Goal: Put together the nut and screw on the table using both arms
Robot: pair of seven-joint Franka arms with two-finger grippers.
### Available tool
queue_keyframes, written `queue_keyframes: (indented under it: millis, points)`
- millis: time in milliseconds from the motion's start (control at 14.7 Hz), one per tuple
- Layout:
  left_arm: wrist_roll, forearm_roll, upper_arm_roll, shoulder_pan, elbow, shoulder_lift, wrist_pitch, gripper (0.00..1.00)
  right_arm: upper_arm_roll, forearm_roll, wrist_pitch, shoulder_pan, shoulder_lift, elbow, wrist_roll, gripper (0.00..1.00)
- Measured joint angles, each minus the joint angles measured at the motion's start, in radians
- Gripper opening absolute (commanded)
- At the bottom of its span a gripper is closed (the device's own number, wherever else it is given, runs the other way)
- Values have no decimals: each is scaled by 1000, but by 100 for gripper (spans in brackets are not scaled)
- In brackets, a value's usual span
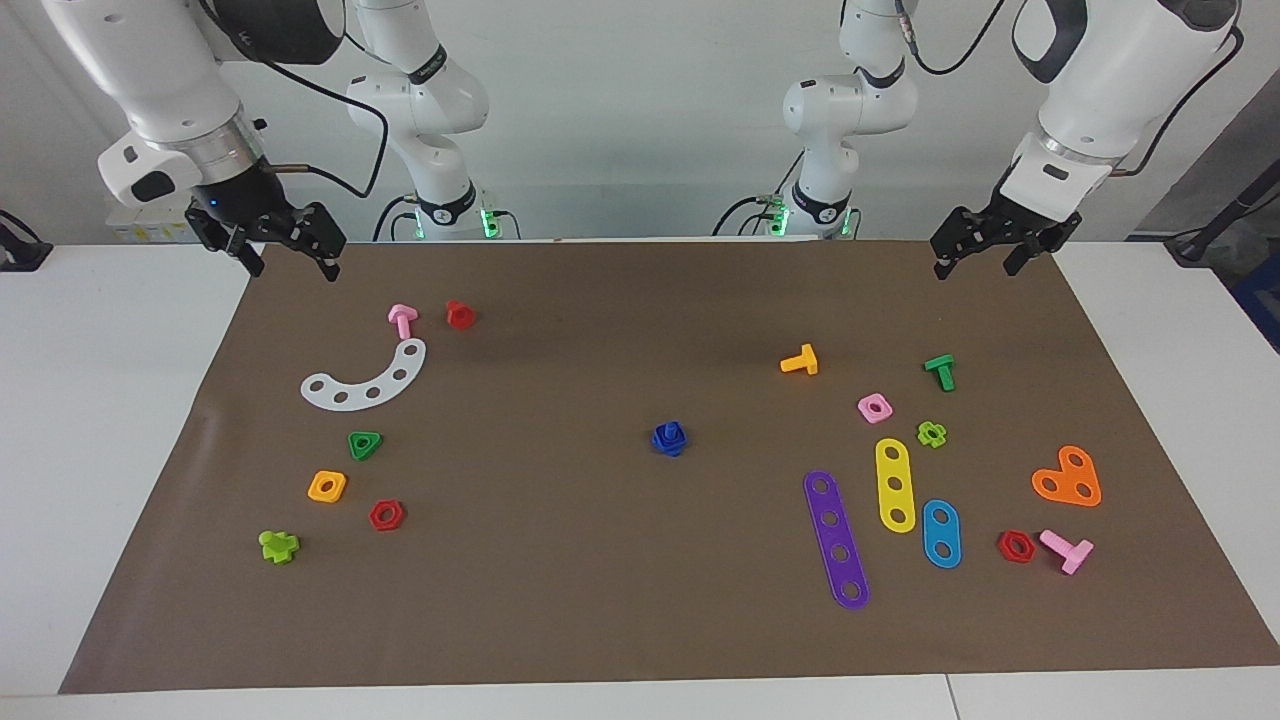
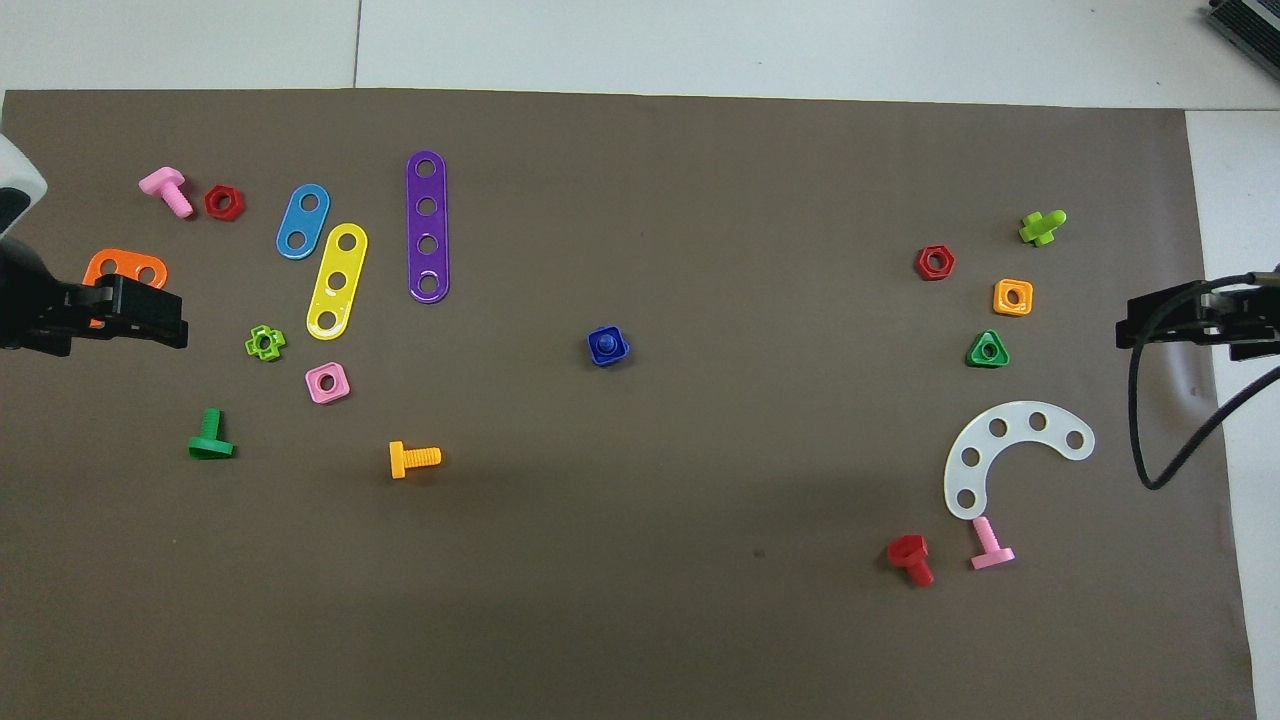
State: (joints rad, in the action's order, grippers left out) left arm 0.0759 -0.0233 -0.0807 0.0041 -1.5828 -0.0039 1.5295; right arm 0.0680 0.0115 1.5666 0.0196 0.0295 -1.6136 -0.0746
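Dark-blue square plastic nut (image 1: 670, 438) w/ dark-blue plastic bolt (image 2: 605, 343) seated in it, mid brown mat (image 1: 620, 620). We read task done. Left gripper (image 1: 975, 252) & right gripper (image 1: 288, 255) up over mat's robot-side corners, jaws spread, empty. Risk: loose thread; any bump could separate them.

The facing view is taken from high across the table (image 1: 120, 450), tilted down, with the arm bases seen at 12 o'clock. The overhead view is taken from above the robots' end, aimed steeply down; the arms enter near 3 and 9 o'clock. The mat (image 2: 640, 620) is shared by both, half a turn apart. The overhead camera is perhaps set nearer.
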Motion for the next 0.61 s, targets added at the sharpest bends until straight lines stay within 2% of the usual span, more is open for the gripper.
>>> queue_keyframes:
  millis: [612]
  points:
    - [-19, 0, -1, 0, 0, -1, 3, 100, 0, 0, 0, 0, 0, 0, 0, 100]
